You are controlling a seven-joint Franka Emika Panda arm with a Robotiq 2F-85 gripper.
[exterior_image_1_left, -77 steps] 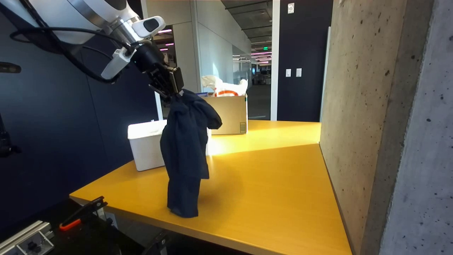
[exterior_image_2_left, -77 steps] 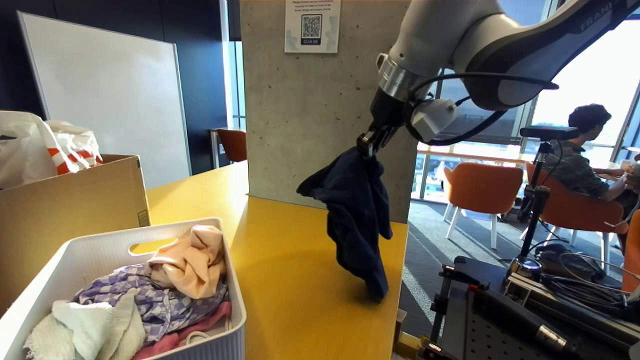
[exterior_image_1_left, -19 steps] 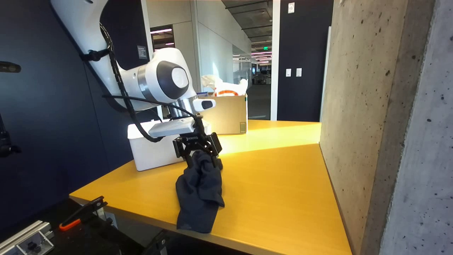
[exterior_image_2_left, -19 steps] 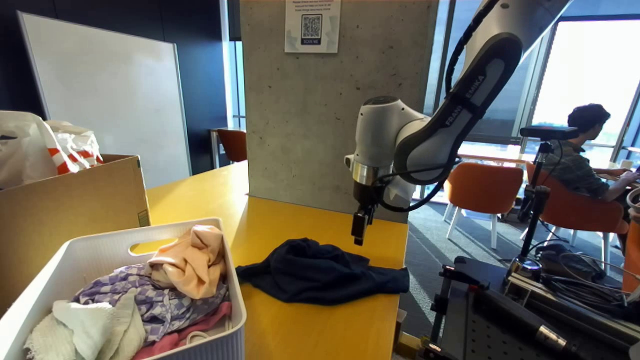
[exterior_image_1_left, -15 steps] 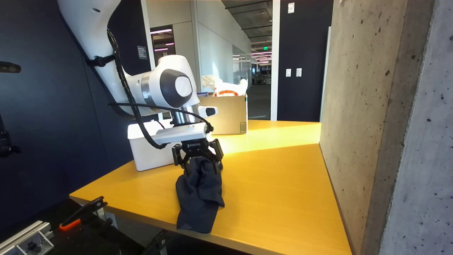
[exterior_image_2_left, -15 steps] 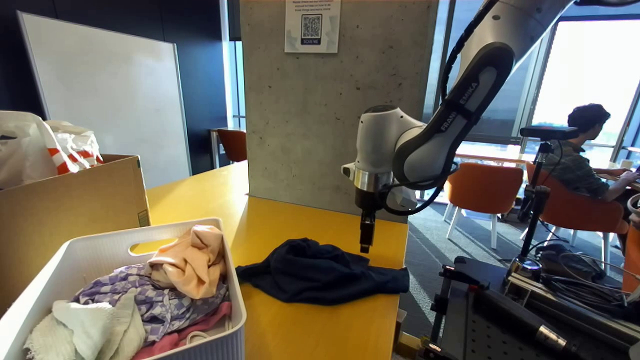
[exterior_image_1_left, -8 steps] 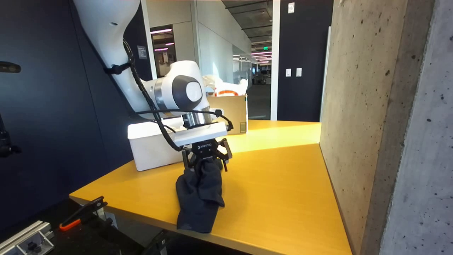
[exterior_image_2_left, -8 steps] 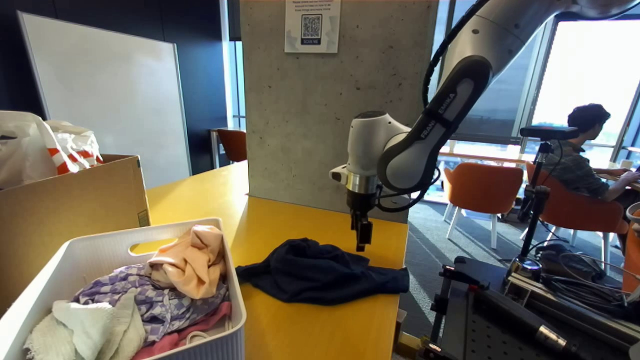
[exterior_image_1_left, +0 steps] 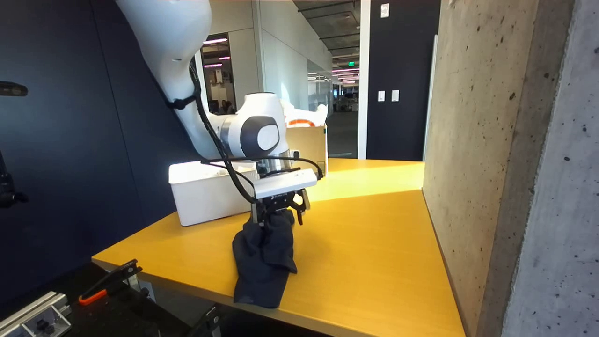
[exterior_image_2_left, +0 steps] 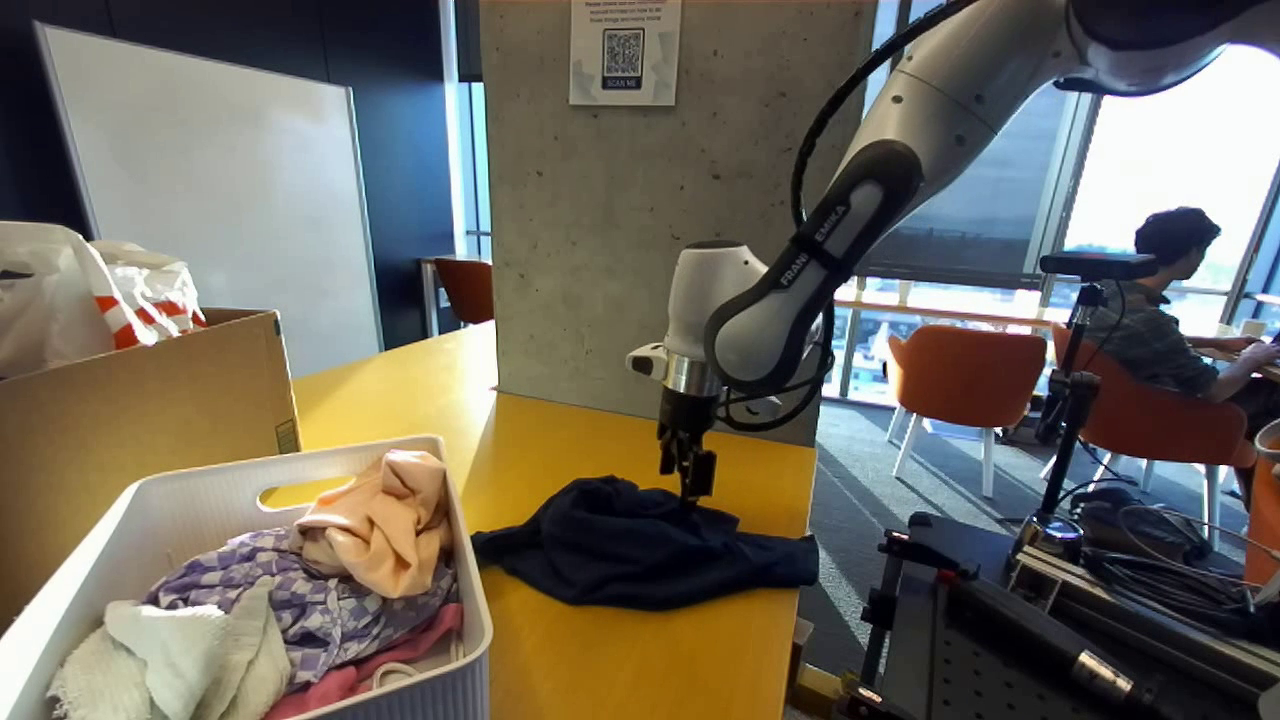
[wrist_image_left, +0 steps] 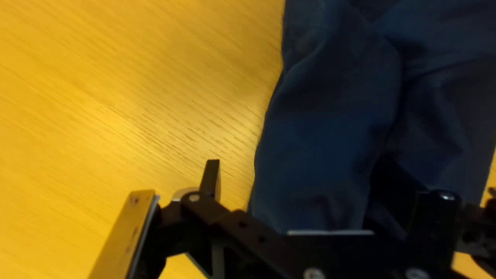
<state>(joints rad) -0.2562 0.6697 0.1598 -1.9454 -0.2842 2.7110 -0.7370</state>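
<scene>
Pincer [exterior_image_1_left: 281, 222] overhangs cloth [exterior_image_2_left: 640, 555]; both exterior views alone show the basket [exterior_image_1_left: 210, 200].

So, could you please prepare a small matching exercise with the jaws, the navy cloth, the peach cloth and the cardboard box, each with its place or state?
1. Jaws
2. Navy cloth
3. Peach cloth
4. Cardboard box

A. holding white bags
B. lying crumpled on the yellow table
C. spread apart, pointing downward
D. inside the white bin

Pairs: 1-C, 2-B, 3-D, 4-A
</scene>
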